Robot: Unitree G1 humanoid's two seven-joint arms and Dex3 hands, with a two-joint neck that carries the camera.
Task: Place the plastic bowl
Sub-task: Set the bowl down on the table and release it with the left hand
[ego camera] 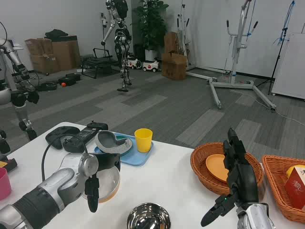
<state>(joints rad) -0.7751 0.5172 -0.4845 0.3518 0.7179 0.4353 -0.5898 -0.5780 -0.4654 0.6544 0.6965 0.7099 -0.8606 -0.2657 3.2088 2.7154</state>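
Holding the plastic bowl low over the white table, at about eight o'clock in my view, I judge it light, stiff and a little slick, so the rim is the right place to pinch. My left hand grips that rim on its near-left edge, fingers curled over it. My right hand hangs at four o'clock beside the wicker basket, fingers spread, holding nothing. A steel bowl sits at six
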